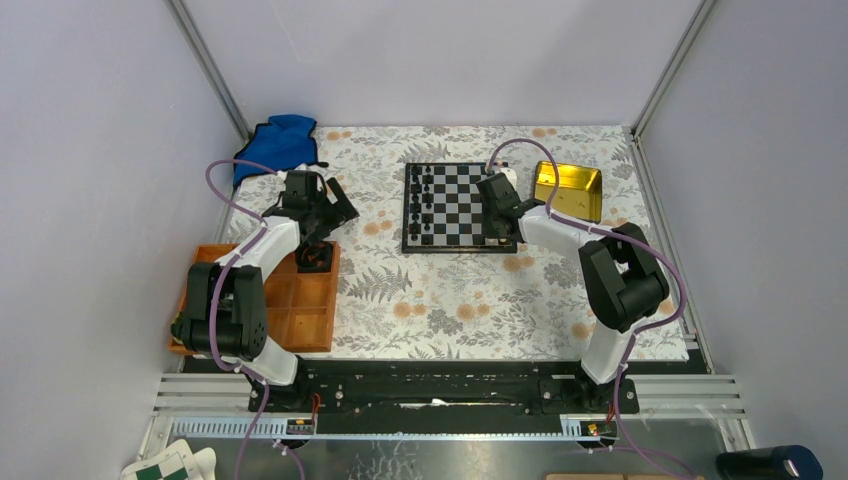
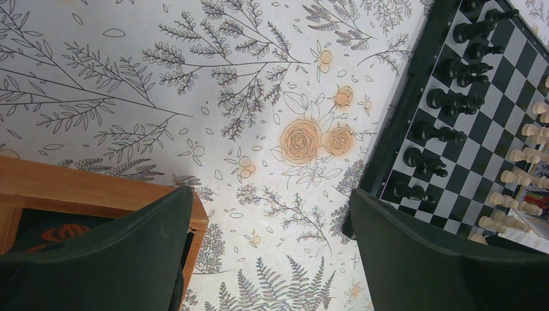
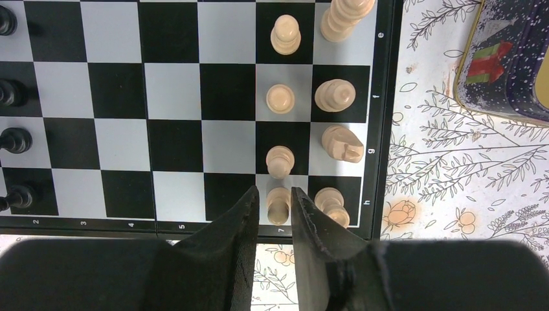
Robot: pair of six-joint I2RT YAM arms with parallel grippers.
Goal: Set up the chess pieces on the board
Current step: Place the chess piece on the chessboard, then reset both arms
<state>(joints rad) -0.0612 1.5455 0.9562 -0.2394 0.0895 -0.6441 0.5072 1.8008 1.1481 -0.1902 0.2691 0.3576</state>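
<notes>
At the far middle of the table lies the board (image 1: 455,207), set square on a flowered cloth (image 1: 450,300). Seen from above, black chess pieces (image 1: 425,205) fill its two left lines of squares, and pale ones (image 3: 335,95) stand along the two lines on its right side. The right wrist view shows a knight (image 3: 342,142) and a rook (image 3: 332,204) on the outermost pale line, with pawns just beside them on the next line inward.

The right claw (image 3: 275,197) is down over the board's near right corner. Its two fingers stand close on either side of the corner pawn (image 3: 278,206), which is upright on its square next to the rook. I cannot tell whether the fingers pinch that pawn or merely flank it.

The left claw (image 2: 270,194) hangs released, its fingers spread wide with nothing between them. It is above the cloth, between the board's left edge and the far right corner of a wooden tray (image 1: 300,305) with compartments.

A gold tin (image 1: 568,190) sits just right of the board. A blue rag (image 1: 280,140) is bunched in the far left corner. Off the table, below the left arm's base, lies a folded green-and-white checkered sheet (image 1: 165,465).
</notes>
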